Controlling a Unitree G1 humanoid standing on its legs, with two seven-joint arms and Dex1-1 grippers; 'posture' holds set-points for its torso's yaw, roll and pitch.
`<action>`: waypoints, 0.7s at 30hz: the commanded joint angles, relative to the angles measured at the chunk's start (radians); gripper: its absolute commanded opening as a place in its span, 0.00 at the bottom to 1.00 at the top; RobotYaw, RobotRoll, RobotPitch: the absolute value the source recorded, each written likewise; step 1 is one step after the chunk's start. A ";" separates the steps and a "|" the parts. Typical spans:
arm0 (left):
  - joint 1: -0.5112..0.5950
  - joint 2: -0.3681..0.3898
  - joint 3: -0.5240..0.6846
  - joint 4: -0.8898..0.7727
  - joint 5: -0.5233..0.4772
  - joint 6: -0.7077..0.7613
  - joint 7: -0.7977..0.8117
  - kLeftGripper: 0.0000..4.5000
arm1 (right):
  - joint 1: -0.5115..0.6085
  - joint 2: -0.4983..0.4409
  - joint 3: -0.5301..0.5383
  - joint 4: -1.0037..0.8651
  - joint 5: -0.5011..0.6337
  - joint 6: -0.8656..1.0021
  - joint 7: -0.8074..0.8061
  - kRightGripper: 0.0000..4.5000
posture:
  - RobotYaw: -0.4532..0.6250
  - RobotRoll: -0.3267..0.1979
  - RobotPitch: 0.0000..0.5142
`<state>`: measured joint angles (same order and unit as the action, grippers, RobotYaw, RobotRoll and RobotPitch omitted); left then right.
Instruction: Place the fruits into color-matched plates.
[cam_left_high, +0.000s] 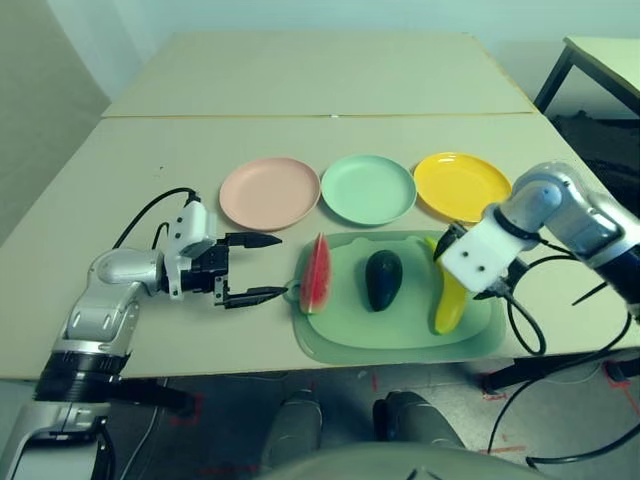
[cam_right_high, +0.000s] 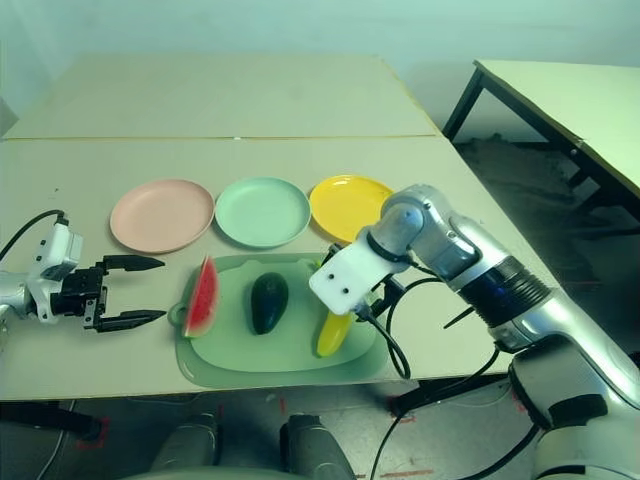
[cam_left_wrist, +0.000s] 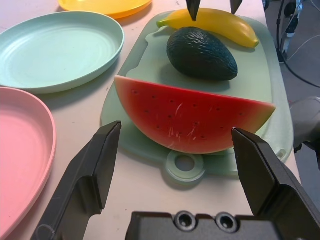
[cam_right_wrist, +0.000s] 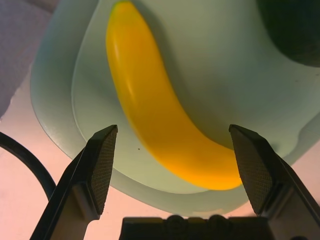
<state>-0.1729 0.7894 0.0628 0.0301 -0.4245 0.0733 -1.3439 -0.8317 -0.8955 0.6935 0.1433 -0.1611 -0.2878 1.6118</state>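
- Left gripper has its fingers wide apart with nothing between them, at the left of the red watermelon wedge; right gripper is also spread, above the yellow banana.
- You have all three fruits on the pale green cutting mat: wedge left, dark green avocado in the middle, banana right.
- Beyond the mat sit the pink plate, mint green plate and yellow plate, left to right, all bare.
- The step in hand looks like grasping the wedge and banana. Bring the left fingers in level and close across the wedge near its middle, so it doesn't tip.
- Turn the right wrist until its fingers straddle the banana's middle squarely, then lower; closing skewed could roll it.
- Lift clear of the rims before travelling to the far side.
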 joint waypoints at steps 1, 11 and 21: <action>0.021 0.015 -0.001 -0.037 -0.001 0.018 0.005 0.99 | 0.031 0.009 0.020 0.038 -0.049 -0.055 0.003 1.00 | 0.50 0.62 0.14; 0.036 0.023 -0.004 -0.062 0.001 0.024 0.014 1.00 | 0.050 0.057 -0.024 0.104 -0.115 -0.072 -0.011 0.64 | 0.50 0.62 0.12; 0.014 0.024 -0.010 -0.048 0.010 0.028 0.013 1.00 | 0.027 0.004 -0.015 0.056 -0.110 -0.011 0.003 0.38 | 0.49 0.62 0.11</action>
<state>-0.1532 0.8065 0.0629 -0.0223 -0.4236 0.0969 -1.3302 -0.7903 -0.8766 0.6772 0.2206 -0.2733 -0.3139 1.6118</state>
